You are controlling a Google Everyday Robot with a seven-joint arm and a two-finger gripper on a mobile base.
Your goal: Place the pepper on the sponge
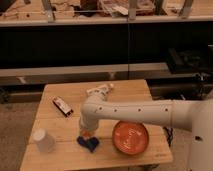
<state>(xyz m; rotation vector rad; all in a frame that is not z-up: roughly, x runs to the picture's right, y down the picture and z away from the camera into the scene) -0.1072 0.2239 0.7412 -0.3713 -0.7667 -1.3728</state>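
My gripper (86, 132) points straight down over the front left part of the wooden table (131, 93), at the end of the white arm that reaches in from the right. A small bit of orange, the pepper (86, 134), shows at the gripper's tip, and the gripper is partly open. The dark-blue sponge (89, 144) lies flat on the table directly under and slightly in front of the gripper. Pepper and sponge are very close; I cannot tell whether they touch.
A big round orange plate (130, 138) sits right of the sponge. A white cup (44, 141) stands upside down at the front left. A black-and-red packet (62, 106) lies left of the arm, a white object (99, 90) behind it. Dark shelving runs behind the table.
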